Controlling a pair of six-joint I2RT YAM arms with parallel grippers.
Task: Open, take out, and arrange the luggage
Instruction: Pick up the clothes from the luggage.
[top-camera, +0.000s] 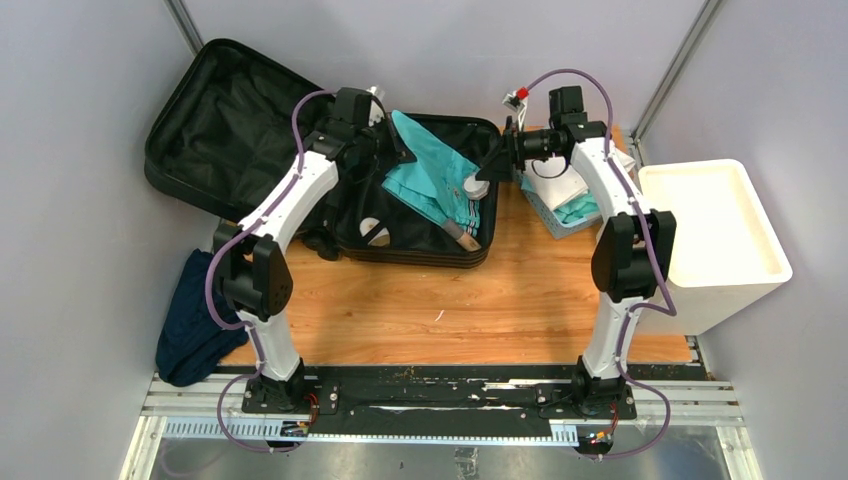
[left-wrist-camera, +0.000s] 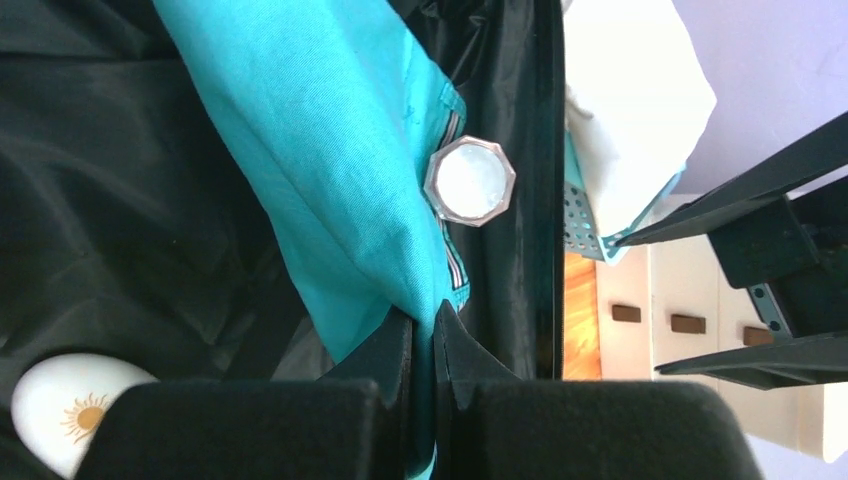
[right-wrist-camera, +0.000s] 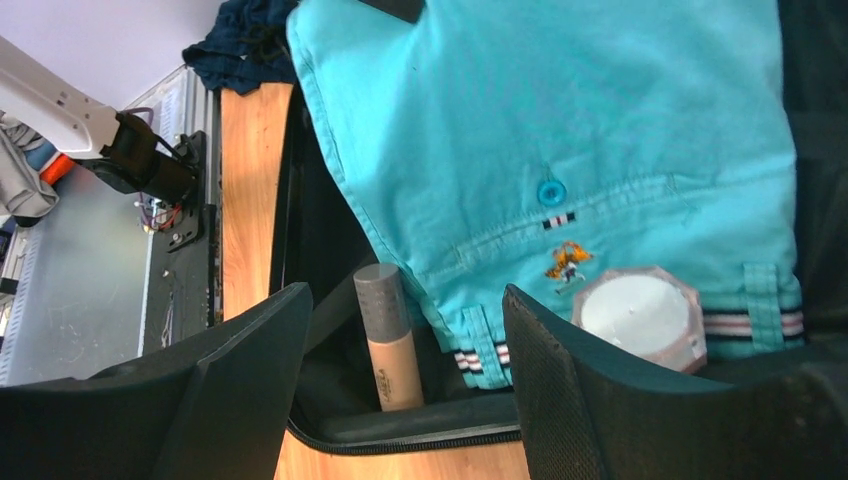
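In the open luggage (top-camera: 230, 130) the left claw (left-wrist-camera: 425, 322) clenches the teal shorts (left-wrist-camera: 310, 130); the right claw (right-wrist-camera: 405, 300) gapes at their three o'clock.

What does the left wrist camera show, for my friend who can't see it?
The left fingers pinch turquoise shorts inside the black luggage. A small eight-sided jar rests at their edge, and a white thing with a sun mark peeks in at the lower left.

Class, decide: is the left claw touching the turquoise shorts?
Touching. The left wrist view shows the left claw shut on the turquoise shorts, fabric pinched between.
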